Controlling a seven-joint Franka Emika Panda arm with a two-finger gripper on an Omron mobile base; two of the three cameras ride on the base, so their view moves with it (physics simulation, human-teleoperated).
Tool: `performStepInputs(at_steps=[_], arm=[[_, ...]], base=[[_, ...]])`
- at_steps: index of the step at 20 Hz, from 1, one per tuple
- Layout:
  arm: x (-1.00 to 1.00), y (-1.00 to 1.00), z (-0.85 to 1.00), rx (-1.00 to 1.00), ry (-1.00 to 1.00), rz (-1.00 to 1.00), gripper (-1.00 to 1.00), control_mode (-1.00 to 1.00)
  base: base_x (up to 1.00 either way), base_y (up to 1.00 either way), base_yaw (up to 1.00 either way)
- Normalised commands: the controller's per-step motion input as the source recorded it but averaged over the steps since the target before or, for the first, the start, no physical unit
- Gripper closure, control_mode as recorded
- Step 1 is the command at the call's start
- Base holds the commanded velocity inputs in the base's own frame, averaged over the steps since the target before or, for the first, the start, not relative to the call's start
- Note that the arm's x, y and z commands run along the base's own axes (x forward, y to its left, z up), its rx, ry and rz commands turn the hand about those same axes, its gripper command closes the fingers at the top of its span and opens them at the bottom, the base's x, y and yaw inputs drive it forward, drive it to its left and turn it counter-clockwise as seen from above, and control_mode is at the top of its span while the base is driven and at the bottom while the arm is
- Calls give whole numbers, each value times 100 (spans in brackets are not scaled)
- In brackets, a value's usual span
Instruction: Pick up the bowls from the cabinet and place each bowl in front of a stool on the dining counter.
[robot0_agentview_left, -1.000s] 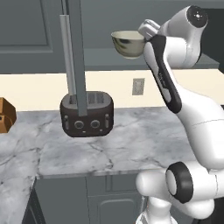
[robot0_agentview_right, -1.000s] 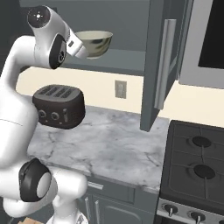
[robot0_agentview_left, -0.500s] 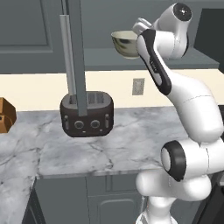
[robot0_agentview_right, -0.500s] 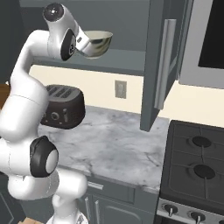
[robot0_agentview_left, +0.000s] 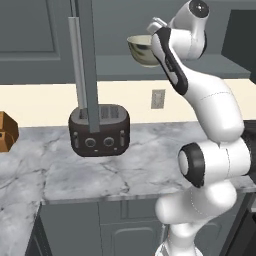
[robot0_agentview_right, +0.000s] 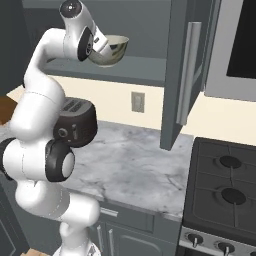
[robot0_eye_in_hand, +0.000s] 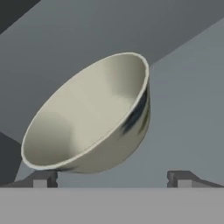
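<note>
A cream bowl (robot0_agentview_left: 141, 49) (robot0_agentview_right: 113, 50) stands on the grey shelf (robot0_agentview_left: 115, 67) of the dark wall cabinet (robot0_agentview_right: 145, 20). My hand is raised to shelf height right beside the bowl. In the hand view the bowl (robot0_eye_in_hand: 92, 114) looks tilted because the hand is rolled. My gripper (robot0_eye_in_hand: 113, 180) is open, its fingertips (robot0_eye_in_hand: 43, 179) spread wide just short of the bowl's lower rim, with nothing between them. The dining counter and the stools are out of view.
The open cabinet door (robot0_agentview_left: 85, 55) (robot0_agentview_right: 182, 75) hangs edge-on beside the shelf. Below are a dark toaster (robot0_agentview_left: 99, 131) (robot0_agentview_right: 75, 125) on the marble worktop (robot0_agentview_left: 125, 170), a brown object (robot0_agentview_left: 6, 131) at far left and a stove (robot0_agentview_right: 225, 185) at right.
The arm's upper links have swung up and in toward the cabinet, bringing the hand closer to the bowl. The bowl has stayed put and the jaws have stayed open.
</note>
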Motion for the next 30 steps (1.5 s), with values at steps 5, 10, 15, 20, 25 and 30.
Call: performStepInputs(at_steps=[5, 10, 15, 20, 25, 30], arm=[[39, 0, 0, 0, 2, 0, -100, -100], [38, 0, -5, 0, 4, 0, -100, -100], [31, 0, -13, 0, 5, 0, -100, -100], [21, 0, -10, 0, 7, 0, -100, -100], [0, 0, -36, 0, 8, 0, -100, -100], [7, 0, -27, 0, 1, 0, 100, -100]], base=[[0, 0, 0], [0, 0, 0], [0, 0, 0], [0, 0, 0], [0, 0, 0], [0, 0, 0]])
